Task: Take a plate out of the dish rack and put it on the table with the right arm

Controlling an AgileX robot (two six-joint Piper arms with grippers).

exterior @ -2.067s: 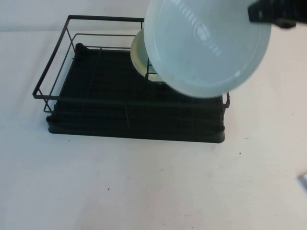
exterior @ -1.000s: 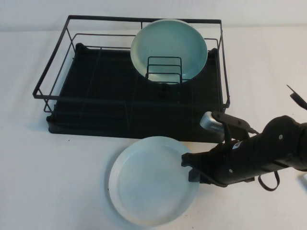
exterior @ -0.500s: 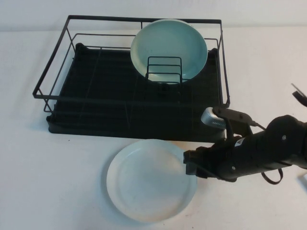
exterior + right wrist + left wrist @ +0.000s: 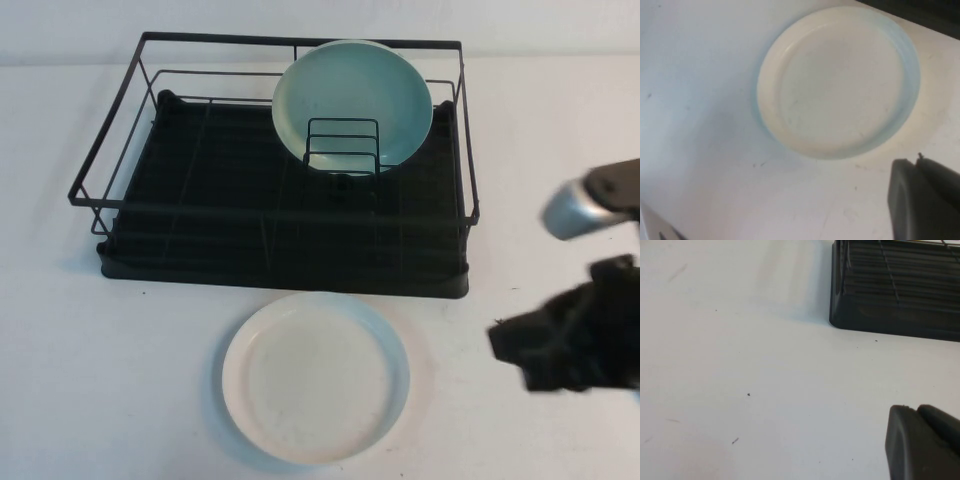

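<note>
Now, at the upper left and centre of the high view sits the one dish rack (image 4: 270, 200), black wire on a black tray, with a single pale green-teal plate (image 4: 352, 103) leaning on its small wire divider (image 4: 342, 145). The left gripper (image 4: 922, 445) shows only in its wrist view, low over the bare table (image 4: 100, 380) beside the rack's corner; whether its fingers are apart I cannot tell. At lower centre the one white plate (image 4: 315, 376) lies flat on the table, just in front of the rack and apart from it. It looks stiff, smooth and likely slippery, probably breakable; the low raised rim is the only place to pinch it. At lower right the right gripper (image 4: 545, 345) is a dark blur, clear of the plate and holding nothing; finger spread unreadable.
</note>
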